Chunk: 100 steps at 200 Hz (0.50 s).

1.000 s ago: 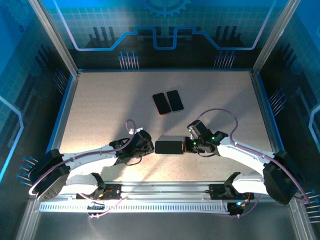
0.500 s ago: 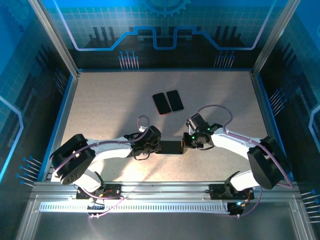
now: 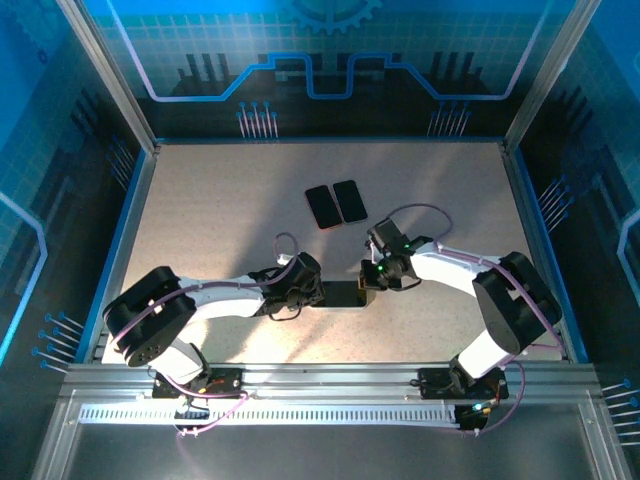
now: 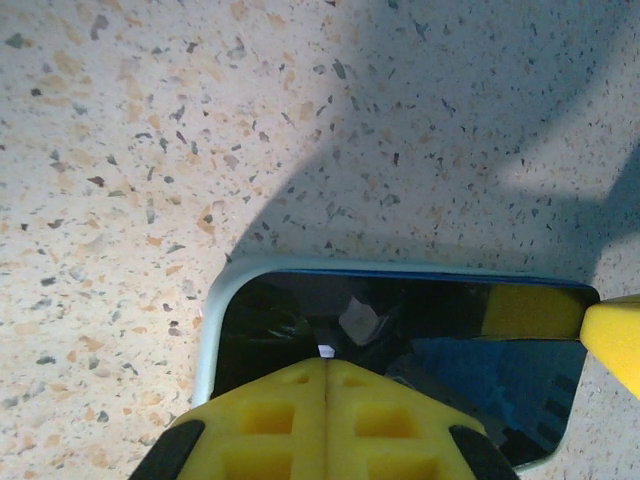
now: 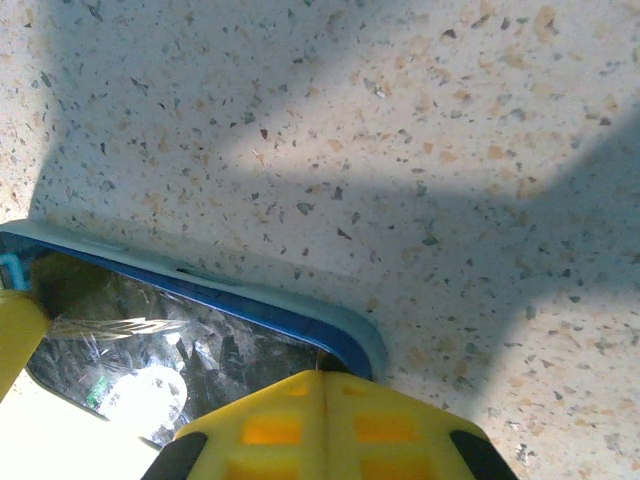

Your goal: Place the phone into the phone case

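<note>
Nearest, on the table (image 3: 200,220): phone (image 4: 400,330), screen up, lying inside the pale rim of the case (image 4: 207,330). Left gripper (image 4: 325,362): jaws together with nothing between them, tip over the glass at one end, seemingly pressing. Right gripper (image 5: 322,378): likewise closed on nothing, tip at a corner of the rim at the other end. Looks like the seating press, with the phone mostly in.

Push straight down, never sideways, so as not to skate the case across the table. Hold one end down while pressing the other, and work round corner by corner. Watch the blue edge showing just inside the rim in the right wrist view: possibly a side standing proud and needing one more press. Go gently on the glass; likely slippery under hard tips.

Farther back, well apart: two dark slabs (image 3: 335,204) side by side. Leave alone.
</note>
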### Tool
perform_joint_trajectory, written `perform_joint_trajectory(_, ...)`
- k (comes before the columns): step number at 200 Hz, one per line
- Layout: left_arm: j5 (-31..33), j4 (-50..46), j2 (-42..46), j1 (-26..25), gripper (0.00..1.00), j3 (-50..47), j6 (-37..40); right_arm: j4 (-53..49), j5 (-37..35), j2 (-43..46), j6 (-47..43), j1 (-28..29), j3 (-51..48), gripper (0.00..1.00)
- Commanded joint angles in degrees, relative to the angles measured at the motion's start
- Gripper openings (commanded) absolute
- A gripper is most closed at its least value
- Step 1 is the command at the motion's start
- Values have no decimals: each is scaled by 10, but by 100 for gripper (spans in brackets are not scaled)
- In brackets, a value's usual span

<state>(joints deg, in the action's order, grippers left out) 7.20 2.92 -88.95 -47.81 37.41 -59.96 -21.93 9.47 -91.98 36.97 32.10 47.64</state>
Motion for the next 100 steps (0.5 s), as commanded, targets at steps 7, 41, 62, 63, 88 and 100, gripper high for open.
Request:
perform_joint_trajectory(7, -9, -4, -18, 3, 0, -13, -8, 37, -16, -76, 2, 22, -40, 0)
perform_joint_trajectory(41, -10, -1, -21, 3, 0, -16, -12, 48, -41, -98, 23, 43, -62, 0)
perform_joint_trajectory(62, -8, -1, -23, 4, 0, -19, -14, 51, -63, -113, 38, 66, -67, 0)
perform_joint_trajectory(63, -8, -1, -23, 3, 0, -19, -14, 53, -64, -114, 40, 67, -67, 0)
perform_joint_trajectory(88, -9, 1, -28, 5, 0, -19, -17, 68, -69, -145, 50, 84, -75, 0)
perform_joint_trajectory(100, -9, 2, -30, 6, 0, -21, -20, 65, -81, -158, 50, 96, -74, 0)
